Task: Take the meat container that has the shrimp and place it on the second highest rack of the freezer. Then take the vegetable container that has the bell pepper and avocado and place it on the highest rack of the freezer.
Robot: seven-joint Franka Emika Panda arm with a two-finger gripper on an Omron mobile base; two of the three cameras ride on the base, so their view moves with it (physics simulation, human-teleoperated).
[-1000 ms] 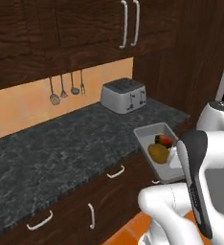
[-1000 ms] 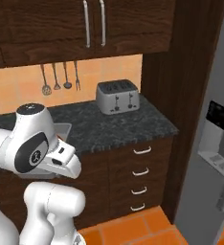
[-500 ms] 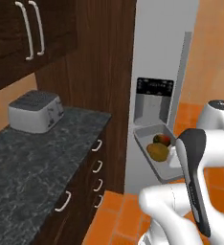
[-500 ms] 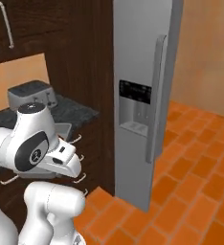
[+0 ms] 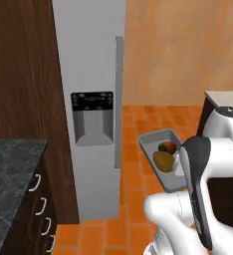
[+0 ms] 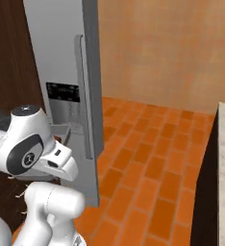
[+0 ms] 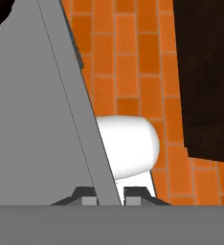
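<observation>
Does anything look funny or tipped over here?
Nothing is spilled or broken. The claw is shut on the rim of the grey tray, carrying it in mid-air by the freezer. The avocado sits inside the tray. The freezer door looks closed.

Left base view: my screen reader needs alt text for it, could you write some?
A grey tray holding an avocado and a bell pepper hangs beside the white robot arm, facing a closed grey freezer with a dispenser panel and long handle.
</observation>
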